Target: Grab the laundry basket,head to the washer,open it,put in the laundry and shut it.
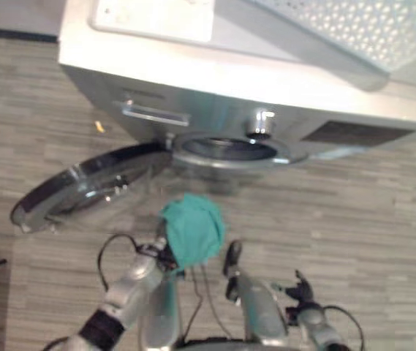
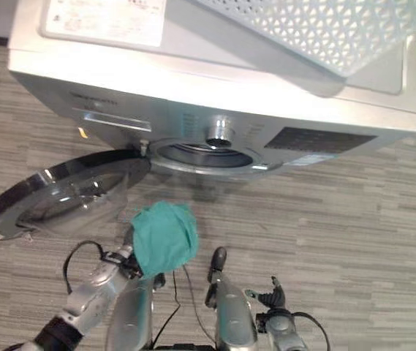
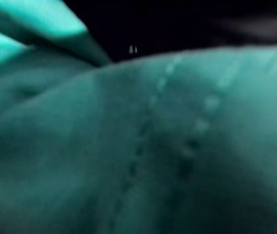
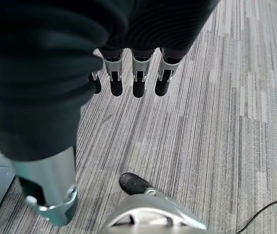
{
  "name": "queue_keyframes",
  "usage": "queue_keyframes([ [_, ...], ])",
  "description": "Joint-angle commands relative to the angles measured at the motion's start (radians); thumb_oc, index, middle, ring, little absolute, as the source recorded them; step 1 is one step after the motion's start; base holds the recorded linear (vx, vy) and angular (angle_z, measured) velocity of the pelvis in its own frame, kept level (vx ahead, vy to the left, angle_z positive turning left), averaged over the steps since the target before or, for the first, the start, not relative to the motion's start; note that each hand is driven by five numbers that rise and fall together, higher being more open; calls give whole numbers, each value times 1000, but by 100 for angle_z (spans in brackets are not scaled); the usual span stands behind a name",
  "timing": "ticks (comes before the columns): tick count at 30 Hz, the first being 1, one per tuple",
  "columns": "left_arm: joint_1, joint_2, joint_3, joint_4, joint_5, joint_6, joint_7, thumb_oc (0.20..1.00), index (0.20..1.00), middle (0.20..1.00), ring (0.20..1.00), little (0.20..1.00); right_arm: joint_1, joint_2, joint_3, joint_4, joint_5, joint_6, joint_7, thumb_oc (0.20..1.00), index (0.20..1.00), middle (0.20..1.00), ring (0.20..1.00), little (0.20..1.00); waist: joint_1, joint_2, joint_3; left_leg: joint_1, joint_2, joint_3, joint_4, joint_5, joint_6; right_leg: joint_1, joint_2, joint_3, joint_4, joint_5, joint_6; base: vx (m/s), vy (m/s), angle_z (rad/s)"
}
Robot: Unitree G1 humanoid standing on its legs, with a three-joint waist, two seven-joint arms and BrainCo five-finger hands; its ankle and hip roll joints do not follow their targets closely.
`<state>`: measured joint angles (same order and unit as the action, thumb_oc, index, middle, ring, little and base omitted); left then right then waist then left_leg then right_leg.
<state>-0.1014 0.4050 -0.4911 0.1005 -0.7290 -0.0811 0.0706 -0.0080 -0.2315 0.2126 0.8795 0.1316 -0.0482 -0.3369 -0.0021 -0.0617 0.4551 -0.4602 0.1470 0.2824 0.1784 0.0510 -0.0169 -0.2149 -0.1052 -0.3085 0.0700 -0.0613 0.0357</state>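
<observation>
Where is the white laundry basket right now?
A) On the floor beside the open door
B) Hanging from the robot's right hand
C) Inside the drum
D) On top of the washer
D: the white perforated laundry basket sits on top of the washer, while the washer door hangs open and the green cloth is bunched at the left hand, in front of the opening.

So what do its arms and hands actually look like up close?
Both arms are smooth silver-grey tubes. The right hand wears a dark ribbed cover over its back and wrist, with a row of silver fingers ending in dark rounded tips. The left hand sits behind green cloth.
</observation>
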Motion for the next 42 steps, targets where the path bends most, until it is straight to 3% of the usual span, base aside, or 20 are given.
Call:
queue_keyframes([
  [1,15,-54,-38,-25,12,-78,28,200,200,200,200,200,36,-13,23,-3,47,1,-42,1000,1000,1000,1000,1000,-7,14,-58,-58,10,84,-31,22,7,-71,-31,-53,224,-184,-54,-16,-18,-3],
  [7,-102,-118,-68,59,10,-98,67,200,200,200,200,200,9,0,40,-12,68,-11,-63,1000,1000,1000,1000,1000,-16,-5,-56,-94,9,87,-48,36,1,-99,-26,-56,200,-169,-49,-2,-5,0],
  [10,-197,-169,-73,148,0,-118,116,200,200,200,200,200,-3,3,57,-32,84,-24,-73,1000,1000,1000,1000,1000,-34,-29,-46,-111,15,89,-50,41,-1,-127,-22,-57,201,-156,-48,-32,-37,0],
  [20,-409,-260,35,276,-27,-202,245,200,200,200,200,200,-17,14,83,-103,118,-58,-86,1000,1000,1000,1000,1000,-67,-82,-21,-148,12,91,-87,62,3,-191,-16,-42,181,-108,-24,-16,-4,-8],
  [32,-545,-331,65,413,-79,-221,279,200,200,200,200,200,-47,10,97,-184,145,-77,-85,1000,1000,1000,1000,1000,-104,-127,-14,-167,-4,96,-101,45,14,-208,-18,-4,132,-57,7,2,37,-14],
  [36,-590,-342,97,419,-97,-245,309,200,200,200,200,200,-53,15,107,-198,153,-82,-82,1000,1000,1000,1000,1000,-115,-141,-11,-179,-10,92,-92,31,17,-208,-17,6,109,-48,12,24,30,-9],
  [42,-615,-337,140,293,-134,-296,319,200,200,200,200,200,-33,17,101,-225,143,-83,-75,1000,1000,1000,1000,1000,-125,-151,-14,-200,-22,101,-105,21,21,-212,-21,16,63,-12,35,11,19,-7],
])
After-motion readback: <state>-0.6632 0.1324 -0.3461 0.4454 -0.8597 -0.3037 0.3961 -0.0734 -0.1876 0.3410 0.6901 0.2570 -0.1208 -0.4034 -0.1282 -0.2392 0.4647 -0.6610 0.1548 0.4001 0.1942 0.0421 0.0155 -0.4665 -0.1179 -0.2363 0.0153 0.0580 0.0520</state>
